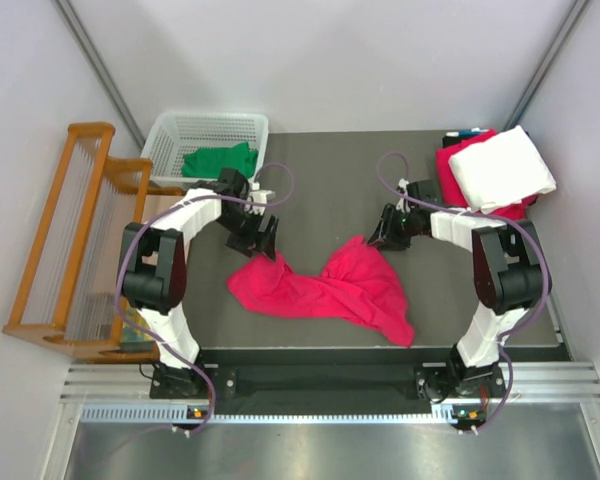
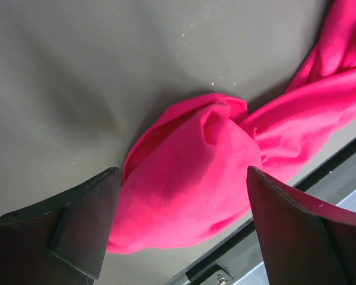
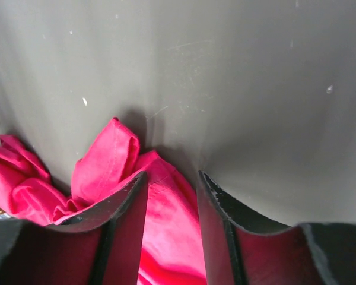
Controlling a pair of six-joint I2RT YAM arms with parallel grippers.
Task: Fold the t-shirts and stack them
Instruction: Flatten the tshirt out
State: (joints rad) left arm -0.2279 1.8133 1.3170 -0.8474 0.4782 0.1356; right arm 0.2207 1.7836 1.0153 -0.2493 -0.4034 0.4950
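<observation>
Crumpled crimson-pink t-shirt (image 1: 325, 290) lies on the dark table (image 1: 320, 170) between the two arms, its long axis running from one gripper across to the other. The left gripper (image 1: 260, 238) hangs just above one bunched end, fingers spread wide, the knot of cloth directly beneath the gap and touching neither finger. From there the rest of the shirt trails away toward the other arm. The right gripper (image 1: 388, 232) stands at the opposite raised peak with its jaws drawn well in, a narrow gap left between them. Pink cloth shows in that gap and under the fingers, with more of it piled to the gripper's left. Each arm is nearest its own end, so the coming spread seems to turn on both ends being taken and drawn apart along that axis.

Whether the right fingers are pinching the cloth cannot be told. Collar, sleeves and hem are lost in the folds, and the wrist views cut off most of the shirt.
</observation>
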